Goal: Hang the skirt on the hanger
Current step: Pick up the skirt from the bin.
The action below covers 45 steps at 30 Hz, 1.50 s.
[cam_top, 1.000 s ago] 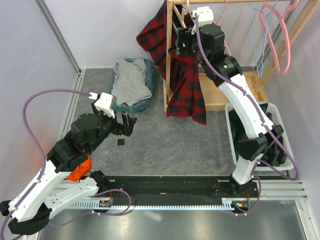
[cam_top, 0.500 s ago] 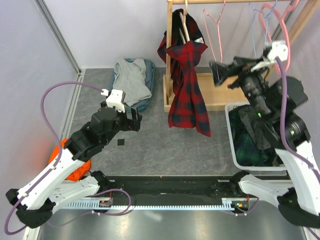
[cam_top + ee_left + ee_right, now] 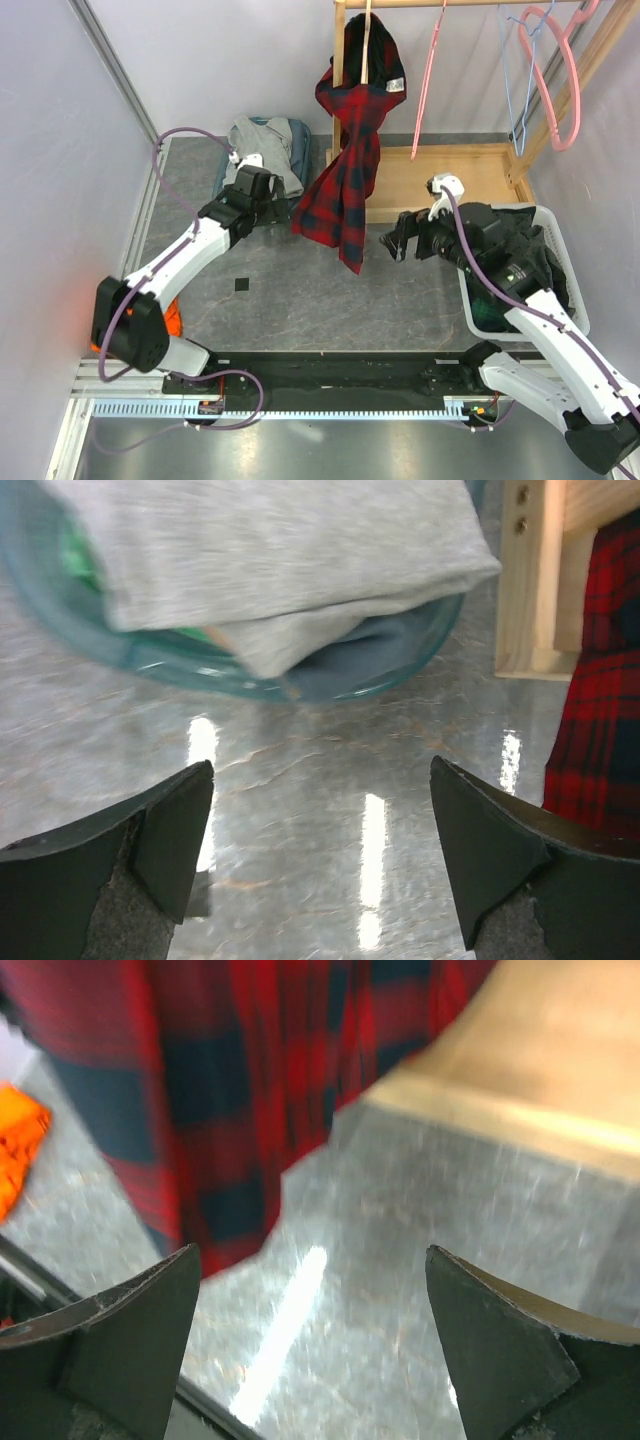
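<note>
on your left, the left gripper (image 3: 272, 208) stands wide and empty, at 9 o'clock of the red plaid skirt (image 3: 345, 185). the skirt hangs from the hanger (image 3: 367, 28) at the 12 o'clock side. your right gripper (image 3: 393, 243), at its 4 o'clock, is wide and empty too.

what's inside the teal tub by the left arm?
On top, a grey garment spilling over the tub rim. Slivers of green fabric and blue-grey fabric show beneath; anything deeper is covered.

Bright even light leaves glare streaks on the table (image 3: 300, 810); the right wrist view is blurred.
</note>
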### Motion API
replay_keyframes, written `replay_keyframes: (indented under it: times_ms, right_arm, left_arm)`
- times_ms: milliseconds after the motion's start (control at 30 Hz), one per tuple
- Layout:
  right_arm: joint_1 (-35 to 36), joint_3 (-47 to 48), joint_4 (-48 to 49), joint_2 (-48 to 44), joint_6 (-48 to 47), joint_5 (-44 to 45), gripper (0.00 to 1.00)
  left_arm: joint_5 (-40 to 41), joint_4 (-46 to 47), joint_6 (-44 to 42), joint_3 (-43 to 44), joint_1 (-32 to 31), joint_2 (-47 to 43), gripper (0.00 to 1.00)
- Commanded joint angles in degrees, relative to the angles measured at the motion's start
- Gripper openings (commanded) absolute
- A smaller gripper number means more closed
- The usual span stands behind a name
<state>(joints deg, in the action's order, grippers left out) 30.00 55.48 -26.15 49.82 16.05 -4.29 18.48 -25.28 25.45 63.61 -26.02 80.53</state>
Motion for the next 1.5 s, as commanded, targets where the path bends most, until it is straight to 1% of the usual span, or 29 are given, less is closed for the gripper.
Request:
replay_keyframes:
  times_ms: [0,33,100,133,200,233,333,367,400,433,467,500,533,633,667,733,833,900,1033,1100,1133,1167,1200,1233,1267,1333,1367,1467]
  right_arm:
    - [0.2,-4.1,2.0,-3.4,2.0,1.3,0.98]
    - [0.1,-4.6,1.6,-4.0,2.8,6.6,0.98]
    - [0.1,-5.0,-0.2,-4.6,4.8,13.4,0.98]
    - [0.1,-4.9,-1.2,-4.6,5.5,20.7,0.98]
    - [0.1,-3.6,-4.3,-4.2,8.2,27.6,0.98]
    - [0.1,-3.2,-6.9,-3.9,8.9,35.3,0.98]
    - [-0.4,-1.6,-12.6,-0.5,12.2,46.9,0.98]
    - [-2.0,-1.4,-13.7,0.7,12.8,52.3,0.98]
    - [-3.9,-1.6,-14.4,2.8,13.0,53.5,0.98]
    - [-8.8,-2.1,-14.6,3.4,13.0,53.3,0.98]
    - [-11.5,-2.3,-14.5,4.0,13.2,50.1,0.98]
    - [-13.8,-2.5,-14.2,4.0,13.4,48.3,0.98]
    - [-17.6,-2.8,-13.2,3.8,13.6,47.0,0.98]
    - [-22.4,-3.0,-12.7,4.1,13.9,44.9,0.98]
    - [-23.2,-3.0,-12.5,5.5,13.7,42.5,0.98]
    - [-24.8,-2.9,-12.4,7.2,13.7,40.8,0.98]
    - [-25.5,-3.7,-11.6,9.8,14.6,34.4,0.98]
    - [-25.5,-4.6,-11.2,10.4,15.9,32.1,0.98]
    - [-25.5,-5.1,-11.4,10.5,16.7,34.4,0.98]
    - [-25.8,-4.7,-12.5,11.4,17.3,35.8,0.97]
    - [-26.0,-4.5,-13.0,12.0,17.7,36.7,0.94]
    - [-26.1,-4.2,-13.5,12.7,18.0,37.5,0.79]
    - [-26.2,-3.8,-14.0,12.8,18.8,37.9,0.69]
    - [-26.2,-3.4,-14.4,12.8,19.0,38.7,0.56]
    - [-26.4,-2.8,-14.7,12.7,19.4,39.3,0.28]
    - [-26.4,-0.9,-15.7,12.0,19.6,40.1,0.11]
    - [-26.5,0.1,-16.1,11.7,19.6,40.9,0.00]
    - [-26.5,4.4,-17.7,9.9,19.3,40.5,0.00]
  left_arm:
    - [-7.0,6.8,-0.4,4.8,0.1,3.6,0.91]
    - [-9.1,7.1,-1.0,4.8,0.1,4.2,0.89]
    - [-9.7,7.2,-1.1,3.8,0.1,4.9,0.89]
    - [-9.8,7.2,-1.0,3.3,0.1,4.9,0.89]
    - [-10.4,7.2,-0.8,1.5,0.1,4.2,0.89]
    - [-10.6,7.1,-0.6,0.9,0.1,3.8,0.89]
    - [-11.8,7.3,0.1,-1.3,0.1,1.6,0.89]
    - [-12.1,7.3,0.1,-1.9,0.1,0.5,0.89]
    - [-12.8,7.3,0.1,-2.2,0.0,-0.1,0.89]
    - [-13.5,7.0,0.1,-2.3,0.1,-0.8,0.89]
    - [-14.0,7.1,0.2,-2.8,0.1,-2.2,0.89]
    - [-15.0,7.1,0.6,-3.1,0.1,-2.9,0.89]
    - [-15.7,7.3,0.8,-3.3,0.1,-3.6,0.89]
    - [-17.4,7.8,1.6,-5.2,0.1,-6.3,0.89]
    - [-17.9,8.0,1.9,-5.4,0.1,-6.7,0.89]
    - [-20.0,8.6,2.8,-6.0,0.1,-7.7,0.89]
    - [-22.3,9.1,3.3,-6.7,0.1,-8.6,0.89]
    - [-23.5,9.5,3.5,-7.3,0.1,-9.4,0.89]
    - [-23.3,9.6,3.3,-9.5,0.1,-12.5,0.89]
    - [-23.3,9.5,3.1,-9.9,0.1,-13.2,0.89]
    - [-23.5,9.5,3.2,-10.1,0.1,-13.5,0.89]
    - [-23.7,9.5,3.3,-10.1,0.1,-14.2,0.89]
    - [-23.7,9.5,3.3,-10.1,0.1,-14.3,0.89]
    - [-23.9,9.5,3.3,-10.1,0.1,-14.6,0.89]
    - [-24.3,9.5,3.3,-10.1,0.1,-15.0,0.89]
    - [-24.3,8.9,3.3,-10.2,0.1,-15.8,0.89]
    - [-24.2,8.8,3.3,-10.4,0.1,-16.4,0.89]
    - [-24.4,8.6,3.5,-10.7,0.1,-17.4,0.89]
